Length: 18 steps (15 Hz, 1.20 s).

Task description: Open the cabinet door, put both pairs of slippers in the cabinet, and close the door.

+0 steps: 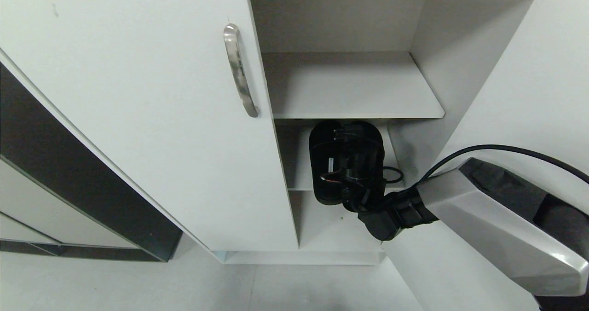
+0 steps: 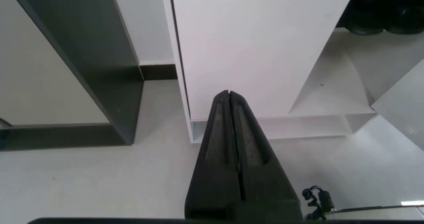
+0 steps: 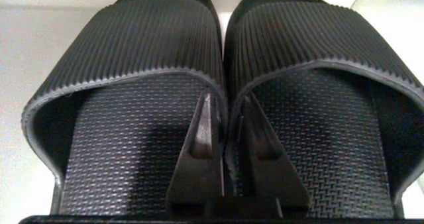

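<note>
Pair of black slippers (image 1: 322, 164), side by side at the middle shelf (image 1: 297, 173) of the cabinet (image 1: 455, 35), right door open. Their long axes run front to back: toes toward the cabinet's rear, heels toward me. My right gripper (image 3: 226, 124) is clamped on their adjoining inner edges. My left gripper (image 2: 229, 101), jaws together, hangs over the floor (image 2: 99, 177) before the closed door (image 1: 138, 95).

You see black slippers (image 3: 165, 85), ribbed straps, diamond-textured footbeds, plain white cabinet door (image 1: 138, 95), silver handle (image 1: 239, 69), dark grey panel (image 1: 92, 196) left.
</note>
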Available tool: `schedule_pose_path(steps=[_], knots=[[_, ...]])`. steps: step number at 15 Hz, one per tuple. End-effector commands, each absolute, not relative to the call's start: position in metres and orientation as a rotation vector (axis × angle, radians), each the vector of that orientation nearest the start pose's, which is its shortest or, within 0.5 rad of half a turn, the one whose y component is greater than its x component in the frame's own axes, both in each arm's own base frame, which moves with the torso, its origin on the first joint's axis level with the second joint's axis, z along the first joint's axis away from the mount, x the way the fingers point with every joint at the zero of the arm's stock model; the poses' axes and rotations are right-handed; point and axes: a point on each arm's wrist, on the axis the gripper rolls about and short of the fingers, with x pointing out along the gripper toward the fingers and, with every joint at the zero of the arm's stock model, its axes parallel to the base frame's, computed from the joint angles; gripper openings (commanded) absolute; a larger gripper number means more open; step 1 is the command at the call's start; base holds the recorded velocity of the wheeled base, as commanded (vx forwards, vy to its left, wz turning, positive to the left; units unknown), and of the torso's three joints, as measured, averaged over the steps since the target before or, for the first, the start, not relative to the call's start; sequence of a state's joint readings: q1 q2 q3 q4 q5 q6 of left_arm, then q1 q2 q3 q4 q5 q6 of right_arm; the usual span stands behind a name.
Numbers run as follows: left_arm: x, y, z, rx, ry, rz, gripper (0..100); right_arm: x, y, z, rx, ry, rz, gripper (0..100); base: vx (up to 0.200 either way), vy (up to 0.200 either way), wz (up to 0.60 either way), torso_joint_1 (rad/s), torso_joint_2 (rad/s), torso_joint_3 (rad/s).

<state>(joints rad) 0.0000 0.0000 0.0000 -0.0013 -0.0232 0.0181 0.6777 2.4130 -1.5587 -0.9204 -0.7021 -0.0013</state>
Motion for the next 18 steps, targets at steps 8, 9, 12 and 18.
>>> schedule_pose_path(steps=[8,9,12,18], knots=[[-0.023,-0.001,0.076,0.018,0.000,-0.023,0,0.408,0.293,0.124,0.041,-0.046,-0.051,0,0.000,0.000,0.00,0.000,0.00,0.000],[-0.023,-0.001,0.076,0.018,0.000,-0.023,0,0.408,0.293,0.122,0.041,-0.043,-0.050,100,0.000,0.000,0.00,0.000,0.00,0.000],[-0.023,-0.001,0.076,0.018,0.000,-0.023,0,0.409,0.294,0.117,0.034,-0.035,-0.051,100,0.000,0.000,0.00,0.000,0.00,0.000],[-0.023,-0.001,0.076,0.020,0.000,-0.023,0,0.347,0.285,0.139,0.005,-0.007,0.008,100,0.000,0.000,0.00,0.000,0.00,0.000]])
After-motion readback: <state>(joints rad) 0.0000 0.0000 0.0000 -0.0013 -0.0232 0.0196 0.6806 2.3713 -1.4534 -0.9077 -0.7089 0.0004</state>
